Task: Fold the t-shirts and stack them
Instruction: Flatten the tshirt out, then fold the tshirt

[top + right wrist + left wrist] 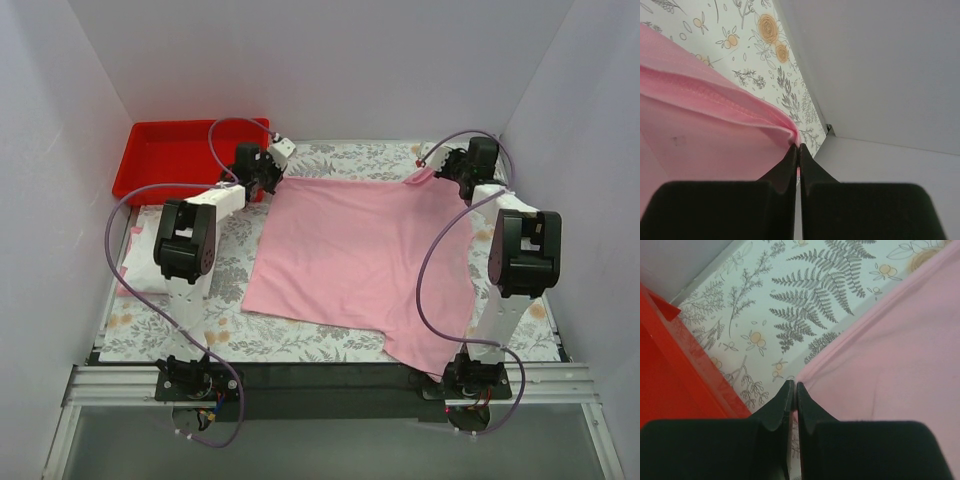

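Note:
A light pink t-shirt [350, 250] lies spread flat on the floral tablecloth [300, 340], one part hanging towards the near right edge. My left gripper [268, 172] is shut on its far left corner; in the left wrist view the pink cloth [890, 350] meets the closed fingertips of that gripper [793, 386]. My right gripper [445, 170] is shut on the far right corner, lifted a little. In the right wrist view the folded pink hem [700, 135] runs into the closed tips of that gripper [799, 147]. More white and pink cloth [133, 255] lies at the left edge, partly hidden by the left arm.
A red plastic tray [170, 155] stands at the back left, right beside my left gripper; its wall shows in the left wrist view [665, 380]. White walls enclose the table on three sides. The right wall [880, 75] is close to my right gripper.

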